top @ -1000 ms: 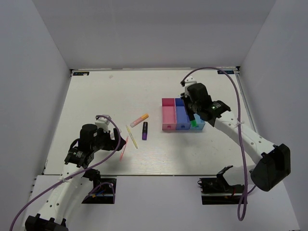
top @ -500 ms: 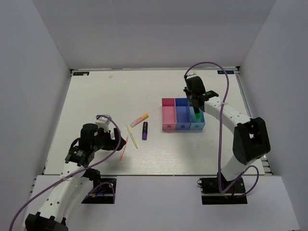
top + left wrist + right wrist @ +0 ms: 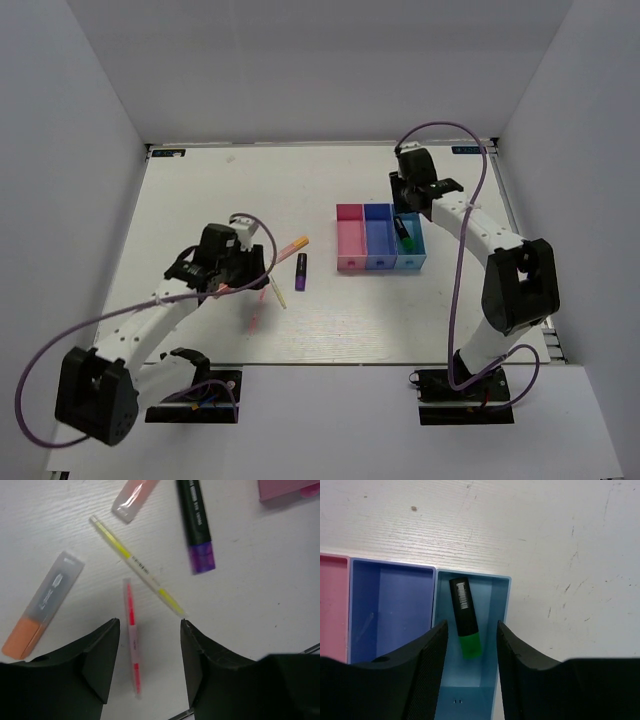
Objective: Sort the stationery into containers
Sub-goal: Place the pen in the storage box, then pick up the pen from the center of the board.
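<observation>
My left gripper point(image 3: 150, 625) is open and low over the table, also seen from above point(image 3: 256, 280). A thin pink-red pen point(image 3: 132, 650) lies between its fingers, nearer the left one. Beyond lie a yellow pen point(image 3: 137, 567), a purple black-capped highlighter point(image 3: 197, 525), an orange clear-capped highlighter point(image 3: 45, 605) and a pinkish one point(image 3: 132, 495) at the top edge. My right gripper point(image 3: 472, 627) is open and empty above the light blue bin point(image 3: 502, 610), where the green highlighter point(image 3: 465, 622) lies. The dark blue bin point(image 3: 390, 610) and pink bin point(image 3: 332, 605) adjoin it.
The three joined bins point(image 3: 378, 262) stand right of the table's middle. White walls enclose the table on three sides. The purple highlighter point(image 3: 301, 272) and yellow pen point(image 3: 275, 285) lie between my left gripper and the bins.
The right gripper carried the green highlighter over the light blue bin and let it go; it now lies inside. The left arm swung forward and right, over the pens.
</observation>
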Robot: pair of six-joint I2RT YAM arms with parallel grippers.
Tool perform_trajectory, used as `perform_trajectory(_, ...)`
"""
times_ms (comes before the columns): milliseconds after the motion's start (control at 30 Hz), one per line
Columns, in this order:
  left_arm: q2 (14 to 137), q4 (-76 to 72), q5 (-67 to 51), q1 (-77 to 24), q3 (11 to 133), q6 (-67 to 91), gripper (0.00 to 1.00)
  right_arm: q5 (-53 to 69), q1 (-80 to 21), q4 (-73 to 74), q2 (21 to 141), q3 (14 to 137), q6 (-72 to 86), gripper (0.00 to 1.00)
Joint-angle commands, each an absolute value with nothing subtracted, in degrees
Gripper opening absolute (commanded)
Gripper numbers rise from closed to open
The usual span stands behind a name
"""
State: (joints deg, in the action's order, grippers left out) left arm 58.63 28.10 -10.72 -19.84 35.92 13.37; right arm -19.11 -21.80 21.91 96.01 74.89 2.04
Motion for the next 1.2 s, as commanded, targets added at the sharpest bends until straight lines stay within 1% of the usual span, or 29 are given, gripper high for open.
perform_trajectory(0,63.2,26.7,-5.9,-25.7,43.1,11.8,0.62,-16.9,-21.0,23.4,95.4,76.8,4.4,0.47)
perform_trajectory(33,65.3,27.0,-2.4,-30.3,43.9,12.0,0.66,-16.1,-20.8,24.2,94.8,76.7,4.8,0.47)
perform_trajectory(100,68.5,26.5,-0.5,-34.1,46.5,12.7,0.71,-14.6,-20.2,25.7,93.2,76.5,5.9,0.42)
perform_trajectory(167,72.8,26.1,3.2,-38.1,47.6,14.1,0.76,-9.8,-19.8,28.5,91.2,76.2,5.5,0.23)
perform_trajectory(200,73.7,25.9,5.5,-39.0,49.1,14.5,0.78,-8.7,-19.6,29.3,90.0,76.3,4.7,0.1)
perform_trajectory(233,77.2,25.9,6.5,-39.8,49.6,15.5,0.78,-5.7,-19.5,32.1,89.2,76.2,4.5,0.0)
perform_trajectory(300,78.8,25.2,9.6,-42.4,51.3,17.6,0.8,-2.4,-18.5,34.3,87.1,75.9,4.5,0.0)
perform_trajectory(400,85.4,26.1,14.8,-45.0,54.6,20.1,0.82,6.3,-16.8,38.5,84.8,74.6,6.2,0.0)
perform_trajectory(467,89.2,27.2,17.3,-46.0,56.4,21.2,0.82,8.8,-15.7,38.9,82.1,71.7,7.4,0.0)
perform_trajectory(633,93.9,26.1,17.2,-46.4,59.7,22.8,0.82,11.0,-14.0,34.5,77.4,64.8,7.1,0.0)
perform_trajectory(733,97.5,25.6,18.2,-46.2,61.0,24.1,0.8,13.0,-12.7,33.6,76.0,62.6,7.5,0.01)
perform_trajectory(867,100.1,25.7,19.4,-46.1,61.4,25.8,0.71,14.6,-11.3,32.6,74.3,60.5,7.5,0.01)
perform_trajectory(900,100.7,25.1,19.3,-45.9,61.4,26.8,0.66,15.4,-10.7,32.4,73.7,60.2,7.5,0.01)
perform_trajectory(967,101.2,24.7,19.2,-46.0,60.8,27.4,0.64,15.6,-10.3,32.5,73.1,60.1,7.6,0.01)
perform_trajectory(1100,101.7,24.1,18.9,-45.9,59.6,29.4,0.55,17.7,-8.4,32.3,72.6,59.3,8.1,0.01)
perform_trajectory(1167,101.0,23.6,18.5,-45.7,58.1,30.0,0.46,18.6,-8.0,32.4,72.2,59.2,7.9,0.01)
